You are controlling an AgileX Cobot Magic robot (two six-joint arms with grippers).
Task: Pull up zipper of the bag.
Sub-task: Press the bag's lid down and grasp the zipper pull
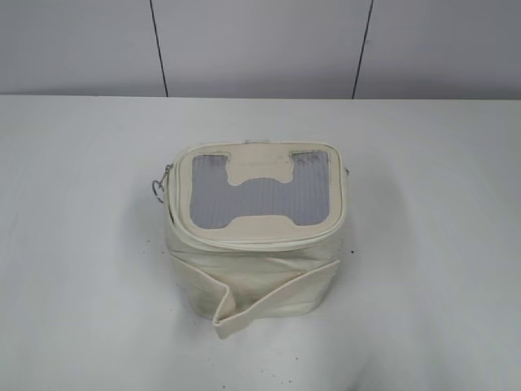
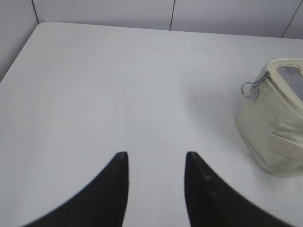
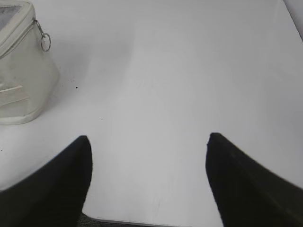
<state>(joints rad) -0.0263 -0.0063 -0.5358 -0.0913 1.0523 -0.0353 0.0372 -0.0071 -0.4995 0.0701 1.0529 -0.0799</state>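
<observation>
The cream-white bag stands in the middle of the white table, with an H-shaped grey mesh lid panel and a loose front strap. The zipper runs round the lid edge. One silver ring pull hangs at the bag's left side, also seen in the left wrist view. Another ring pull hangs on the bag in the right wrist view. My left gripper is open and empty, well left of the bag. My right gripper is open and empty, right of the bag. Neither gripper shows in the exterior view.
The white table ends at a grey panelled wall behind. Its near edge shows under my right gripper. Its left edge shows in the left wrist view.
</observation>
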